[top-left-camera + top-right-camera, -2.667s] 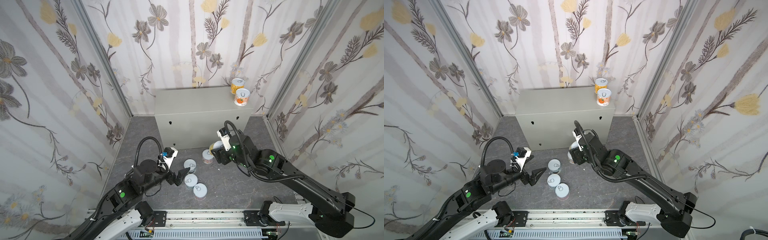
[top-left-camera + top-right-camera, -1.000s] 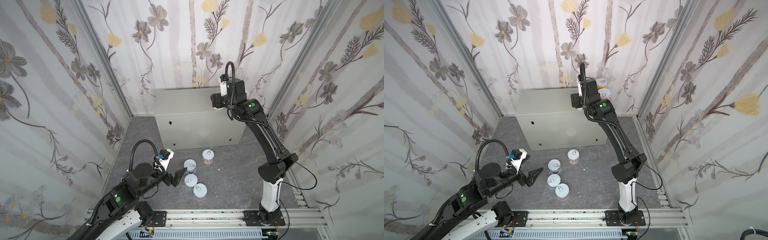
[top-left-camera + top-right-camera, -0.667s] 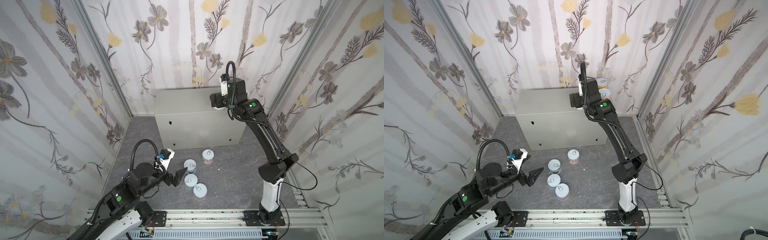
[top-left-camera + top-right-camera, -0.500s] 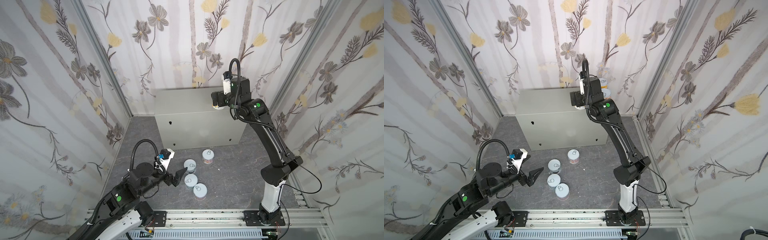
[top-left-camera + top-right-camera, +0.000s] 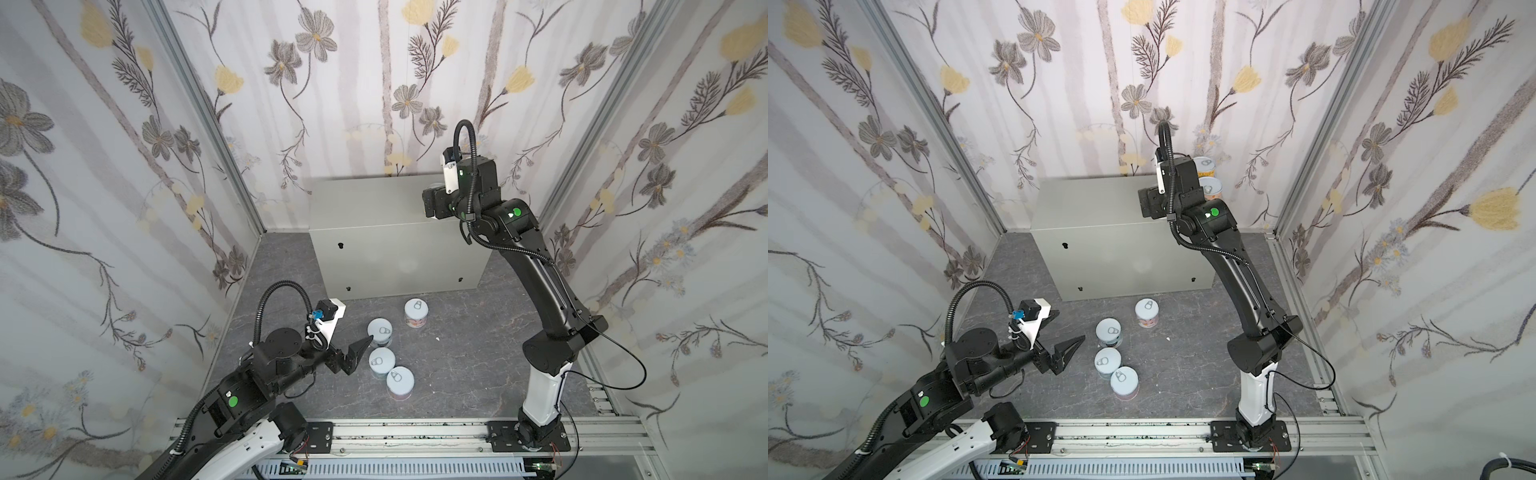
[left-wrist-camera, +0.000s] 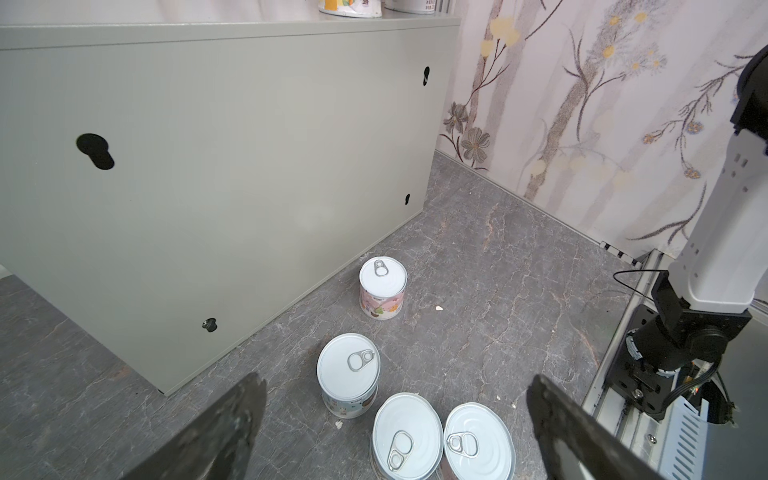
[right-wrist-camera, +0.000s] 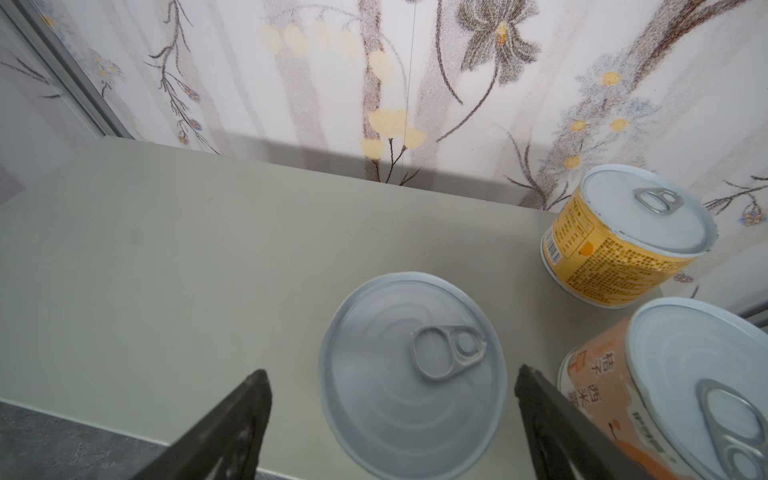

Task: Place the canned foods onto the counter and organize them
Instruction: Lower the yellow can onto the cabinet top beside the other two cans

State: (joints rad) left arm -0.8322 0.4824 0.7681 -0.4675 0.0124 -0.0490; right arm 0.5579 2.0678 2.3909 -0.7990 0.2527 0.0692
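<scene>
The counter (image 5: 374,203) (image 5: 1092,203) stands against the back wall. Several canned foods stand on the floor in front of it in both top views: a pink-label one (image 5: 416,309) (image 6: 382,286) and three more (image 5: 380,330) (image 5: 382,360) (image 5: 400,379). On the counter's right end are a yellow can (image 7: 623,241) (image 5: 1206,166) and an orange can (image 7: 665,386) (image 5: 1212,191). My right gripper (image 7: 390,370) hangs open over a third can (image 7: 411,395) on the counter, with a gap on each side. My left gripper (image 6: 395,377) (image 5: 357,353) is open and empty, low over the floor cans.
Floral walls close in the back and both sides. A metal rail (image 5: 415,432) with both arm bases runs along the front. The right arm's base (image 6: 685,332) stands right of the floor cans. The counter's left part (image 7: 166,249) is bare.
My right arm carried a can from the floor up onto the counter and its jaws have opened off it. The left arm has hardly moved.
</scene>
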